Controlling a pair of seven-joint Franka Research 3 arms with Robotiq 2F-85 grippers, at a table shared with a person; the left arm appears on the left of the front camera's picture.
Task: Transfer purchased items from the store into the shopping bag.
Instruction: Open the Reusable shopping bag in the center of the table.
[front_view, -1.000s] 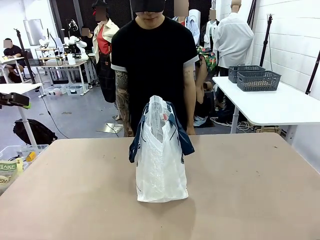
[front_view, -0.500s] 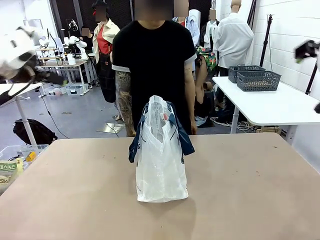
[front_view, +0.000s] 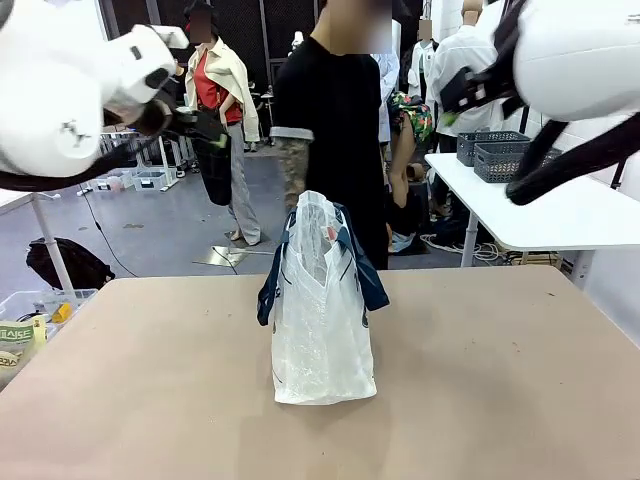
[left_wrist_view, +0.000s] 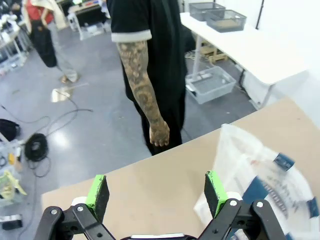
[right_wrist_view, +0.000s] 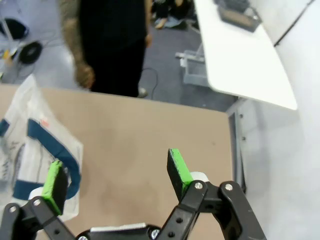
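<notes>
Bag (front_view: 322, 320) upright mid-frame on counter (front_view: 500, 380); print too small to read.
Left fingers (left_wrist_view: 97, 196), right fingers (right_wrist_view: 176, 170) released, empty; person (front_view: 335, 130) behind bag, baskets (front_view: 510, 158) upper right.

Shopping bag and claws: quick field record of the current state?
shopping bag: upright, middle of the table, navy handles draped down its sides
bag contents: unclear through the plastic
left claw: open, empty, raised above the table
right claw: open, empty, raised above the table
person: standing at the far edge, hand hanging down, not touching the bag
</notes>
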